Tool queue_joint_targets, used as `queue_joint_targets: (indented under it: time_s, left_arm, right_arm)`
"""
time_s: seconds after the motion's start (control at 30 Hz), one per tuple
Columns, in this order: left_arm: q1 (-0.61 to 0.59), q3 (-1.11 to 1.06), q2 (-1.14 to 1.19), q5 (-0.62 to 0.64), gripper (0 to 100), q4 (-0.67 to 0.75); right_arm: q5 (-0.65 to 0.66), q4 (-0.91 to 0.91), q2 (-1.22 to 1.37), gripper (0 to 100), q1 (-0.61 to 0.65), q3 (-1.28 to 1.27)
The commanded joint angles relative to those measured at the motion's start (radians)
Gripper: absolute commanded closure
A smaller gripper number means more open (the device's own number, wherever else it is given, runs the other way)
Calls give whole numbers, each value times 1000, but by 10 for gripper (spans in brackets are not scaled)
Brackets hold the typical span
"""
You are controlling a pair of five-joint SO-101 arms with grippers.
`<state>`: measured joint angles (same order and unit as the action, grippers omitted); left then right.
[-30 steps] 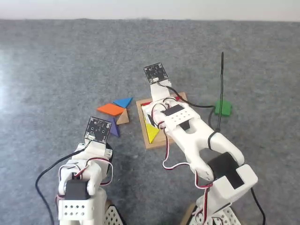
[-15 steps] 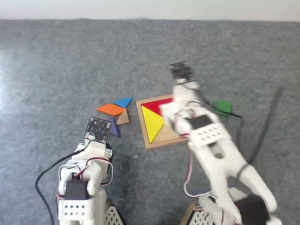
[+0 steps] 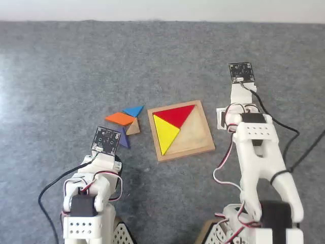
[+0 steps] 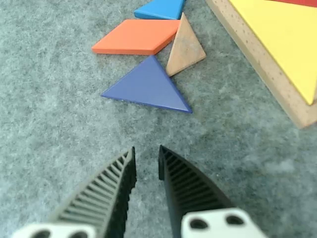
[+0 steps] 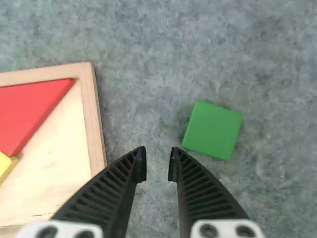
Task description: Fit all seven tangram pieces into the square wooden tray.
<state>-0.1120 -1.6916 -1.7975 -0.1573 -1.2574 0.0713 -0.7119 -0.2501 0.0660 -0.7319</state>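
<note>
The square wooden tray holds a red triangle and a yellow triangle. To its left lie an orange parallelogram, a blue triangle, a tan triangle and a purple triangle. My left gripper hovers just short of the purple triangle, fingers part open and empty. My right gripper is part open and empty over bare carpet. It hangs between the tray's rim and a green square. The right arm covers that square from above.
Grey carpet covers the whole table. The tray's right half is bare wood. A black cable trails from the right arm. Open carpet stretches behind the pieces and to the far left.
My right arm has swung from above the tray to its right side. The red triangle, covered before, now lies uncovered in the tray. The left arm has not moved.
</note>
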Motion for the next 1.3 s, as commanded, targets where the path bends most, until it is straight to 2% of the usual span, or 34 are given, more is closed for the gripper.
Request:
queue_joint_targets:
  time_s: [0.0, 0.33, 0.43, 0.67, 0.77, 0.87, 1.0, 1.27]
  left_arm:
    - [-2, 8, -21, -3, 920, -6]
    - [-2, 8, -21, -3, 920, -6]
    - [-2, 8, -21, -3, 920, -6]
    - [6, 8, -21, -3, 920, -5]
    - [5, 8, -21, -6, 920, -3]
    - [5, 8, -23, -46, 920, 52]
    - [6, 8, -23, -207, 920, 147]
    - [-5, 19, -23, -190, 920, 160]
  right_arm:
    - [17, -10, 19, 914, 13, 61]
    - [25, -18, -209, 914, 4, -54]
    - [80, -18, -321, 914, -31, -164]
    - [218, -5, -550, 914, -252, -457]
    - [232, 59, -631, 914, -309, -572]
    - [239, 145, -693, 914, -314, -667]
    - [241, 96, -717, 914, -314, -674]
    - [241, 61, -717, 914, -239, -669]
